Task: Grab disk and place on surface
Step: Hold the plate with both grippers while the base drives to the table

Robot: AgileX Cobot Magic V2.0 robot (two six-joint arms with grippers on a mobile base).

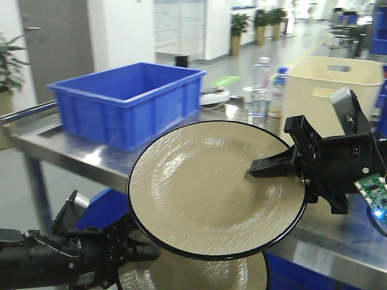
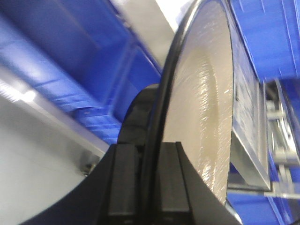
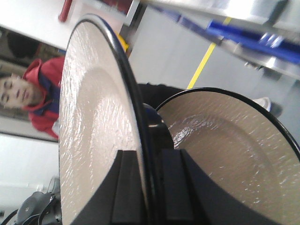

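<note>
Beige disk (image 1: 205, 187) clamped: right end effector (image 1: 257, 168), tilted upright | lower disk (image 1: 199, 275): left end effector (image 1: 148, 251)

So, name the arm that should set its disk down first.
Right, probably: the right gripper clamps the upper disk, which overlaps the lower disk that the left gripper seems to hold, so it has to clear first.

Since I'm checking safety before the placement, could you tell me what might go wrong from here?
The right hand pinches only the rim of the disk, so it may tilt or slip. The second plate, gripped by the left hand, sits close below; they could collide.
</note>
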